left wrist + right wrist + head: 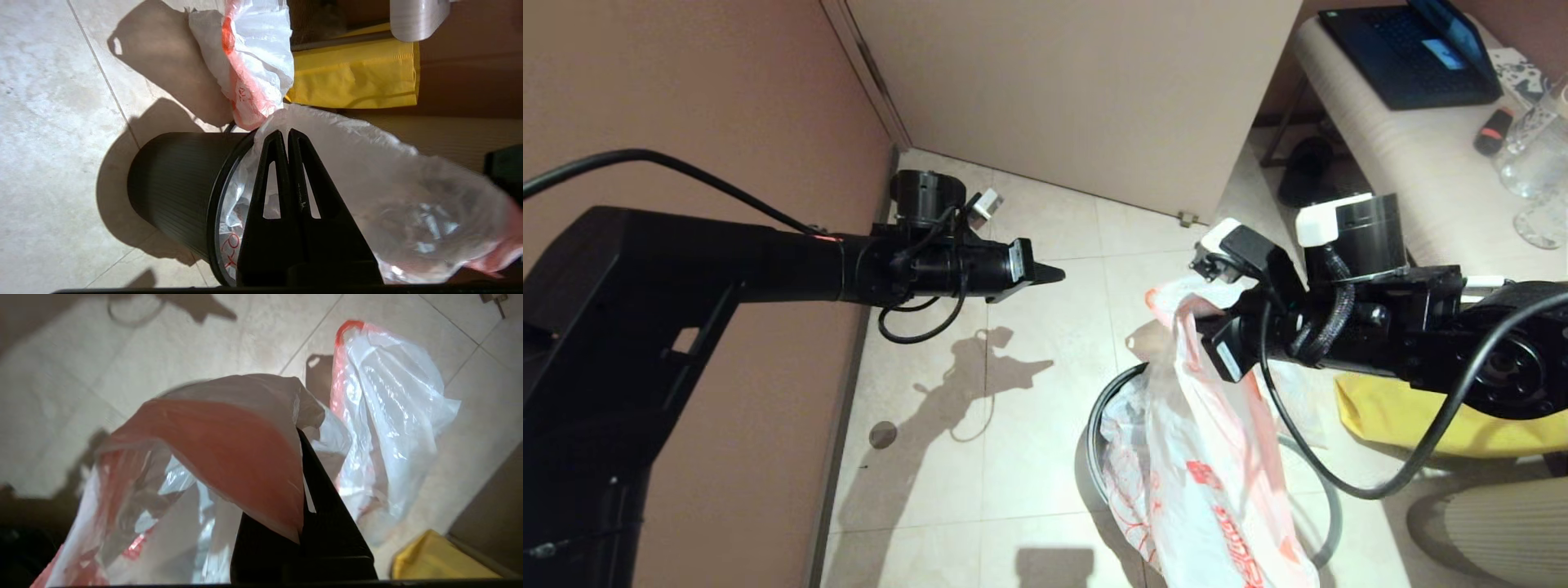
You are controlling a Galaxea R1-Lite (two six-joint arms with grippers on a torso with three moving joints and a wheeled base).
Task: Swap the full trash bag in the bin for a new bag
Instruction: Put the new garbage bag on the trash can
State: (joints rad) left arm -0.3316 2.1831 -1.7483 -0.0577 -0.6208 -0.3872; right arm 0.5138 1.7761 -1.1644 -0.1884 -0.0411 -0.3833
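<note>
Lower centre of the head view: the bin [1104,425], black with its thin hoop, stands on the tiled floor with a thin white bag inside, red drawing showing on the plastic [1131,490].

The right gripper [1205,327] sits above the bin, right of centre, fingers pinched together on the pink rim band of a translucent red-printed bag [1217,457]; the film hangs from it down over the bin mouth. Which bag this is, and whether it joins the one inside, cannot be told; no lumpy rubbish shows. In the right wrist view, the band [229,457] drapes over the closed fingers.

The left gripper [1045,273], mid-left, hovers over bare floor, fingers together, holding nothing; its wrist view shows them [288,163] in front of the bin [175,192].

A yellow tote [1421,416] lies right of the bin.

Risks, as judged:
- Thin film may slip from the single pinch point.
- The bag may snag the loose hoop and tip the light bin.
</note>
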